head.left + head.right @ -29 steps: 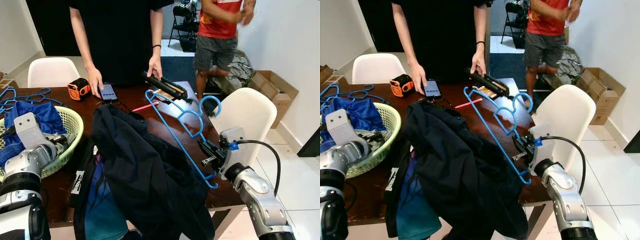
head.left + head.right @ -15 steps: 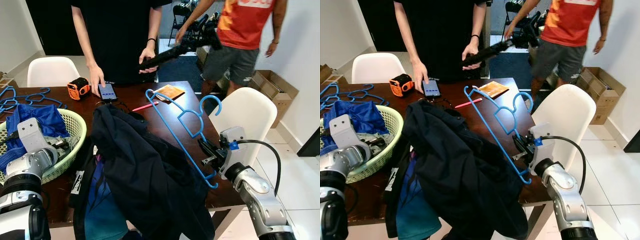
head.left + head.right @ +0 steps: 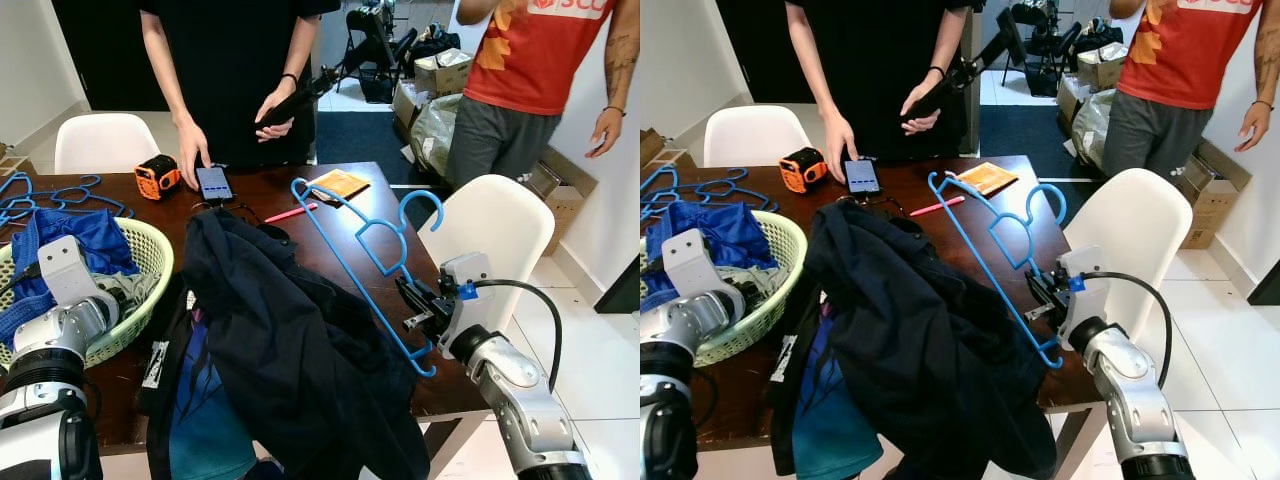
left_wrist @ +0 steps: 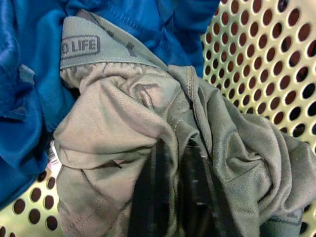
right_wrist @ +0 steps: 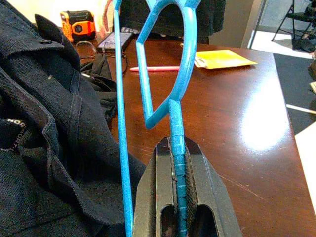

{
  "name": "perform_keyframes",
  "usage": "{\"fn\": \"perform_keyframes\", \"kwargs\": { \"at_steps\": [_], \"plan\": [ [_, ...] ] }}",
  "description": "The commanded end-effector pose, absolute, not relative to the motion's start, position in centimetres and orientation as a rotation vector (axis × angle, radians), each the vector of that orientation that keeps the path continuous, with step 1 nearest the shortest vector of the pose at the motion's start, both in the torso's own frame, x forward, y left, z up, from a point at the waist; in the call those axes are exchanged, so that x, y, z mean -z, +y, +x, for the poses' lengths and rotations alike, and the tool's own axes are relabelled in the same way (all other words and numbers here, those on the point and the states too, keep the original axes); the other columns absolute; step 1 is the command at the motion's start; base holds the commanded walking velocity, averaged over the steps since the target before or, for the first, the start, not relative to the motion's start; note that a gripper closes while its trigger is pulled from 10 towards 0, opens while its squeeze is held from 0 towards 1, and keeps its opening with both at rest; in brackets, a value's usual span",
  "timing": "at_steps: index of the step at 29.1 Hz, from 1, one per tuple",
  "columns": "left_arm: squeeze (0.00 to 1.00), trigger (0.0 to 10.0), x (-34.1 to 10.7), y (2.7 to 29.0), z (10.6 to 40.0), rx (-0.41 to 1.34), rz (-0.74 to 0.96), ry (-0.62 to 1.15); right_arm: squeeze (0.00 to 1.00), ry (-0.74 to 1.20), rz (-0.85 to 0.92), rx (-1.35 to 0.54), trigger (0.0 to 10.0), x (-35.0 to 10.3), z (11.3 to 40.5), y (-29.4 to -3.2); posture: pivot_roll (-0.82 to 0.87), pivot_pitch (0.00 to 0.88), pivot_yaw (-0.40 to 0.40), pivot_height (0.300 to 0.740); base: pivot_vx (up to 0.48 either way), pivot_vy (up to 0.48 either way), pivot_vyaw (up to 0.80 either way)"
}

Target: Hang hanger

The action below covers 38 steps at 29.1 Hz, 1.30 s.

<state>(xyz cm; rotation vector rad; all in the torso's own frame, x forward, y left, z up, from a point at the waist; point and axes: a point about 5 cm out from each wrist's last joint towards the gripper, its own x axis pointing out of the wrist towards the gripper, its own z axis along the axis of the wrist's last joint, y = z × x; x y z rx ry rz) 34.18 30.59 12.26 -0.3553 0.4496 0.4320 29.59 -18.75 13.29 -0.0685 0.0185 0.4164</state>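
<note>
A blue plastic hanger (image 3: 362,252) stands tilted above the table's right side, its hook (image 3: 422,203) up and away from me. My right gripper (image 3: 414,309) is shut on the hanger's shoulder; in the right wrist view the pads (image 5: 195,182) clamp the blue bar (image 5: 176,148). A dark navy jacket (image 3: 290,330) lies heaped on the table just left of the hanger. My left gripper (image 4: 174,195) reaches into the green basket (image 3: 152,252), over a grey-green garment (image 4: 128,128).
A person in black stands across the table, one hand at a phone (image 3: 214,183), the other holding a black device. Another person in an orange shirt stands back right. An orange tape measure (image 3: 157,177), pink pen (image 3: 290,213), yellow envelope (image 3: 338,184), spare blue hangers (image 3: 40,195) and a white chair (image 3: 490,240) are nearby.
The person in black lifted the long black device off the table. The person in orange walked closer on the right. My left arm shifted slightly; the right gripper and hanger stayed put.
</note>
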Motion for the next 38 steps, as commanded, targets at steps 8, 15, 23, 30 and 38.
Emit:
{"fn": "perform_keyframes", "kwargs": {
  "at_steps": [8,15,23,30,38],
  "plan": [
    [0.00,0.0,-17.7,30.3,35.3,-0.438,-0.185,0.146,0.00,0.023,-0.057,-0.414,10.0,-13.4,29.5,-19.0,-0.06,0.021,-0.022,0.740,0.000,0.000,0.00],
    [0.00,0.0,-20.8,28.4,35.5,-0.377,-0.063,-0.014,0.00,0.041,-0.053,-0.423,10.0,-13.1,29.4,-19.3,-0.04,0.000,-0.045,0.740,0.000,0.000,0.00],
    [0.00,0.0,-23.4,26.7,35.8,-0.265,0.021,-0.151,0.00,0.041,-0.045,-0.421,10.0,-13.2,29.7,-19.0,-0.04,0.010,-0.034,0.740,0.000,0.000,0.00],
    [0.00,2.4,-26.4,24.5,35.4,-0.141,0.032,-0.283,0.00,0.040,-0.041,-0.417,10.0,-13.3,29.6,-19.3,-0.04,0.018,-0.032,0.740,0.000,0.000,0.00],
    [0.00,10.0,-28.3,23.4,35.2,-0.051,0.075,-0.334,0.00,0.030,-0.022,-0.407,10.0,-13.5,29.7,-19.3,-0.05,0.027,-0.025,0.740,0.000,0.000,0.00]
  ]
}}
